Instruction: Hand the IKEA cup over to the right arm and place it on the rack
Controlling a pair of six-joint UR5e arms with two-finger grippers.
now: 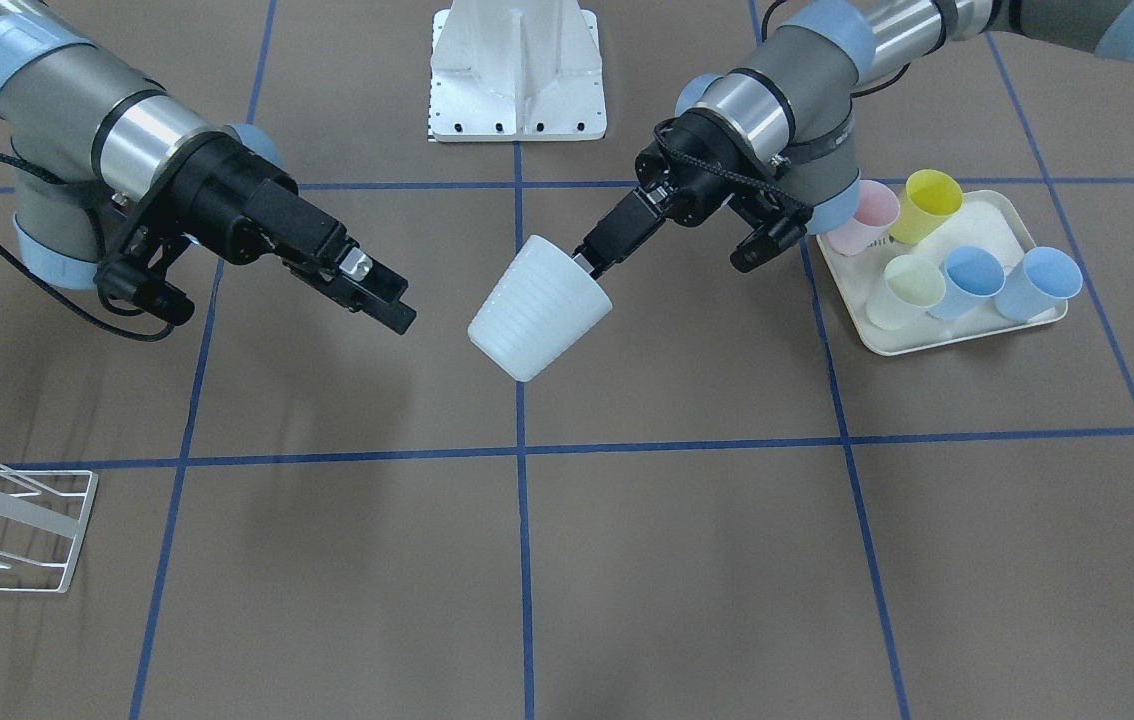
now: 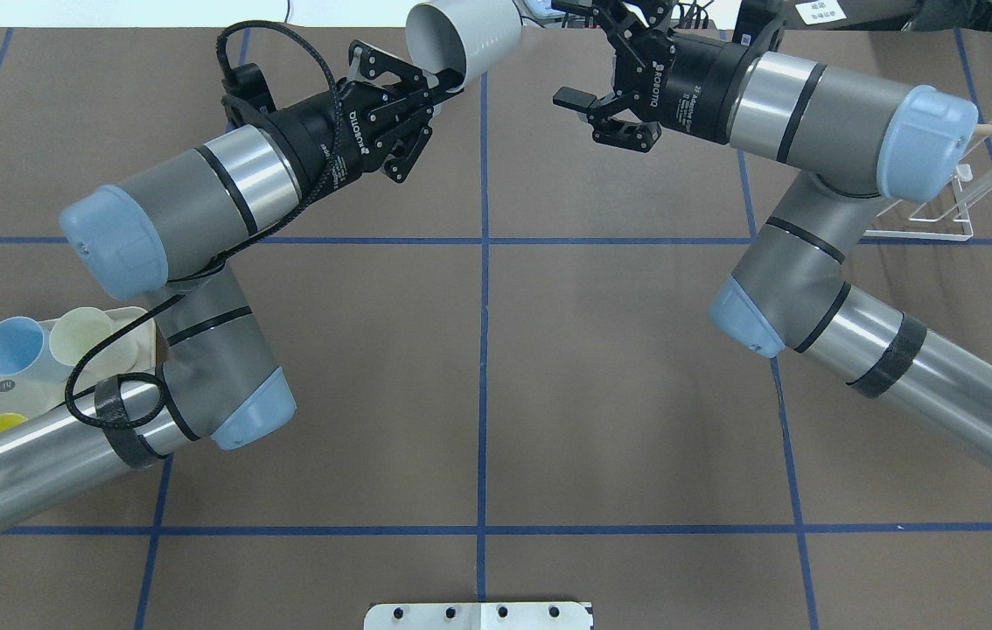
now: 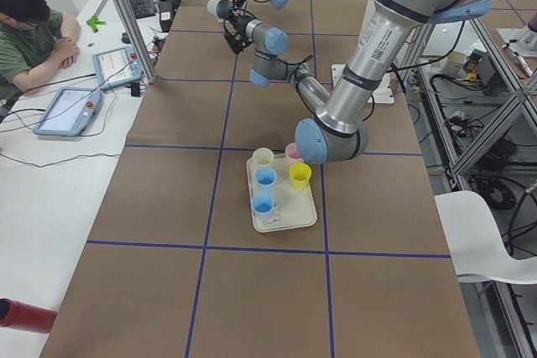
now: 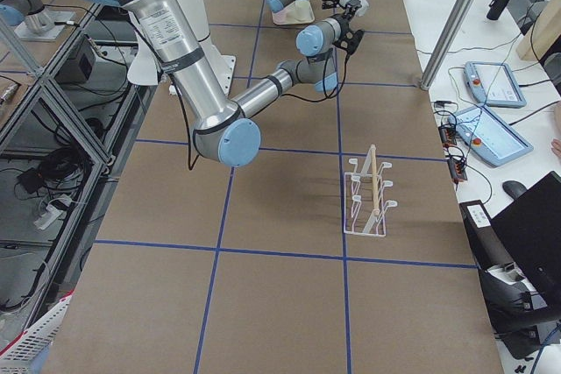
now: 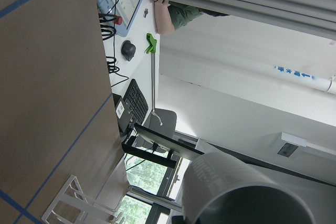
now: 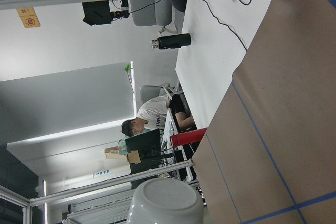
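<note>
**—** Over the middle of the bench (image 1: 687,560), what's up in the air?

**—** The white cup (image 1: 539,310), tilted. The left end effector (image 1: 595,262) is clenched on its rim (the mouth faces that wrist).

**—** And the right end effector (image 1: 389,300)?

**—** Released, jaws apart, aimed at the cup's base from nearby and not touching it.

**—** Where's the rack (image 4: 374,183)?

**—** Standing on the bench off to the robot's right, well apart from the cup. A cream tray (image 1: 987,220) of pastel cups sits on the left.

Clear gap btwn right pincer (image 1: 393,306) and white cup (image 1: 537,312) straight ahead; bare worktop (image 1: 687,560) beneath both; rack (image 1: 12,520) well behind pincer, low.
</note>
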